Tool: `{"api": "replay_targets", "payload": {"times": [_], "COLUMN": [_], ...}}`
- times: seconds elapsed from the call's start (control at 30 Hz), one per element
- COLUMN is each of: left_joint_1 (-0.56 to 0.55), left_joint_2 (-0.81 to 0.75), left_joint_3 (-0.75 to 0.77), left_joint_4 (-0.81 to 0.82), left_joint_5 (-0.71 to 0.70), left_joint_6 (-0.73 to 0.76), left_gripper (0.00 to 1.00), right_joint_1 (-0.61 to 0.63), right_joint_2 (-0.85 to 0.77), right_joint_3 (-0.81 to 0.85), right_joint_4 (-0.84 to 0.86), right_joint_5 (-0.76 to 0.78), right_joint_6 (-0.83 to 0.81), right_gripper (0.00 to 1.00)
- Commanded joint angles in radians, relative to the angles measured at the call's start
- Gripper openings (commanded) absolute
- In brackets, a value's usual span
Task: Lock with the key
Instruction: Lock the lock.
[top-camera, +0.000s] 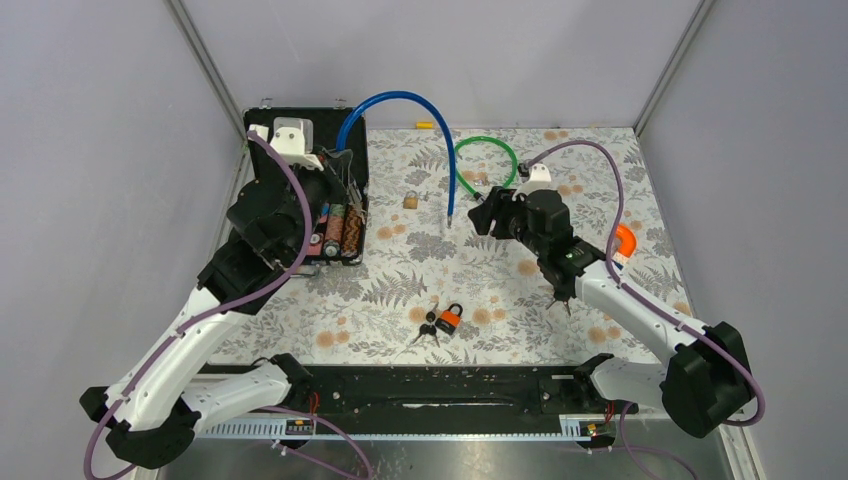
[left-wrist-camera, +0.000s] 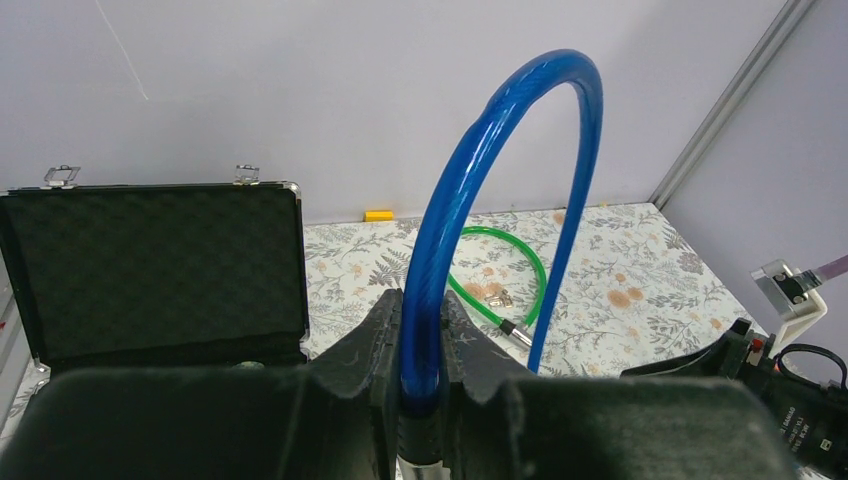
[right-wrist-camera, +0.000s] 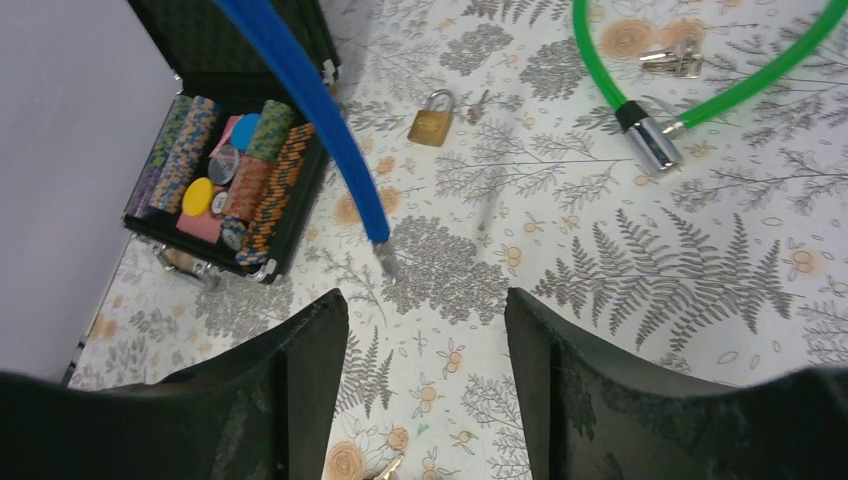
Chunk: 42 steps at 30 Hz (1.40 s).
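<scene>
My left gripper (left-wrist-camera: 425, 330) is shut on one end of a blue cable lock (left-wrist-camera: 500, 170). The cable arcs up from over the open black case (top-camera: 300, 120) and comes down with its free metal tip (top-camera: 450, 212) well above the floral table; the tip also shows in the right wrist view (right-wrist-camera: 385, 255). My right gripper (right-wrist-camera: 427, 310) is open and empty, right of that tip. A small brass padlock (top-camera: 410, 200) with a key beside it (right-wrist-camera: 478, 102) lies behind. An orange padlock with keys (top-camera: 447, 320) lies near the front.
A green cable lock (top-camera: 487, 165) with loose keys (right-wrist-camera: 672, 58) lies at the back centre. The case holds poker chips (right-wrist-camera: 230, 170). An orange object (top-camera: 625, 240) sits at the right. A small yellow piece (top-camera: 424, 125) lies by the back wall.
</scene>
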Motion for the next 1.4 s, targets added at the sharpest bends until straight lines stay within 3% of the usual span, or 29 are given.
{"api": "replay_targets", "payload": {"times": [0.0, 0.53, 0.6, 0.77, 0.83, 1.03, 1.37], "left_joint_1": [0.003, 0.003, 0.003, 0.003, 0.003, 0.004, 0.003], "left_joint_2": [-0.004, -0.003, -0.003, 0.005, 0.014, 0.049, 0.127], "left_joint_3": [0.034, 0.042, 0.044, 0.043, 0.044, 0.007, -0.068], "left_joint_4": [0.123, 0.107, 0.107, 0.102, 0.088, 0.048, 0.124], "left_joint_5": [-0.011, 0.032, 0.039, 0.047, 0.063, 0.254, 0.447], "left_joint_6": [-0.023, -0.055, -0.059, -0.074, -0.106, -0.250, -0.478], "left_gripper": [0.00, 0.00, 0.00, 0.00, 0.00, 0.00, 0.00], "right_joint_1": [-0.003, -0.003, -0.003, -0.003, -0.003, 0.002, 0.109], "right_joint_2": [0.018, 0.167, 0.175, 0.167, 0.144, 0.010, -0.170], "right_joint_3": [0.039, 0.088, 0.089, 0.088, 0.078, 0.035, 0.068], "right_joint_4": [0.055, 0.120, 0.122, 0.127, 0.140, 0.282, 0.412], "right_joint_5": [-0.077, -0.131, -0.135, -0.185, -0.203, -0.312, -0.314], "right_joint_6": [-0.009, -0.010, -0.009, 0.003, 0.022, 0.142, 0.127], "right_gripper": [0.65, 0.59, 0.51, 0.09, 0.00, 0.00, 0.00]}}
